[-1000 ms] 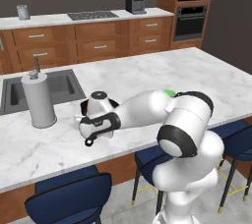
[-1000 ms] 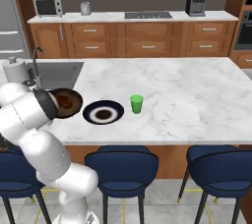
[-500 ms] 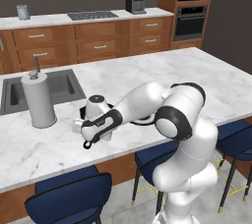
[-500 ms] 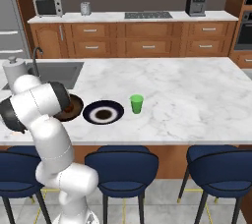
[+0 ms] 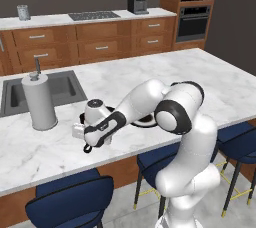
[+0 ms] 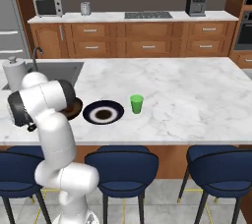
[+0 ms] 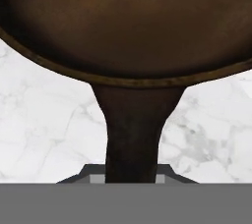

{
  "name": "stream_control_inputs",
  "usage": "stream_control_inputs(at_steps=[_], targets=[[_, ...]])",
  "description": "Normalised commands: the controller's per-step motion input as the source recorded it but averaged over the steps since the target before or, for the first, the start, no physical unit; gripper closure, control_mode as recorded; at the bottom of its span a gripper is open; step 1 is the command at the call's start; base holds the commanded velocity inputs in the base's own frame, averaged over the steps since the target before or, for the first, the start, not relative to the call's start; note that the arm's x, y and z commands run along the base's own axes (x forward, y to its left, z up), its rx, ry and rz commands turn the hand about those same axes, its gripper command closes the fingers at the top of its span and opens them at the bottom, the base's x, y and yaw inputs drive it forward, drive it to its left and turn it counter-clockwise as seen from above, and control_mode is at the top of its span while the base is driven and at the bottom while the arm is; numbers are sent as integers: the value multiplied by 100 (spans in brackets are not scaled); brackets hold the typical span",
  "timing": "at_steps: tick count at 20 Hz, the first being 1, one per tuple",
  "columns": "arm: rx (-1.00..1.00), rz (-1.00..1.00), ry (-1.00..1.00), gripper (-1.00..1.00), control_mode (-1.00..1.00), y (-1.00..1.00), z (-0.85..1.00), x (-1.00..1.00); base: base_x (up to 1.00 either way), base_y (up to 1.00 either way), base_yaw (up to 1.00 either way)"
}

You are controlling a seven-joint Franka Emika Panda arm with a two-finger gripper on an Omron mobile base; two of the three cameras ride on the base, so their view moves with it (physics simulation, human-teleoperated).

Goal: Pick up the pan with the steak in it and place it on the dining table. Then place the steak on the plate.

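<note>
Clamping the handle of the pan [image 7: 133,46], which ran straight out from the gripper [image 5: 96,139], the arm held it over the dining table [image 5: 210,79], apparently just left of the plate [image 6: 103,114]

Wooden cabinets [image 6: 123,41], wall oven [image 5: 195,7], blue stools [image 6: 120,166].

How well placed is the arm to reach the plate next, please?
Probably well: the plate lies bare on the dining table right beside the pan, but the claw is shut on the pan's handle.
</note>
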Motion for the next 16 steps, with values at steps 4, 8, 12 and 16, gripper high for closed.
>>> stream_control_inputs(at_steps=[4, 8, 12, 16], targets=[[-5, 0, 5, 100, -100, 5, -28, 13, 0, 0, 0], [-2, 0, 2, 100, -100, 1, -15, 6, 0, 0, 0], [0, 0, 0, -100, -100, 0, 0, 0, 0, 0, 0], [0, 0, 0, -100, -100, 0, 1, 0, 0, 0, 0]])
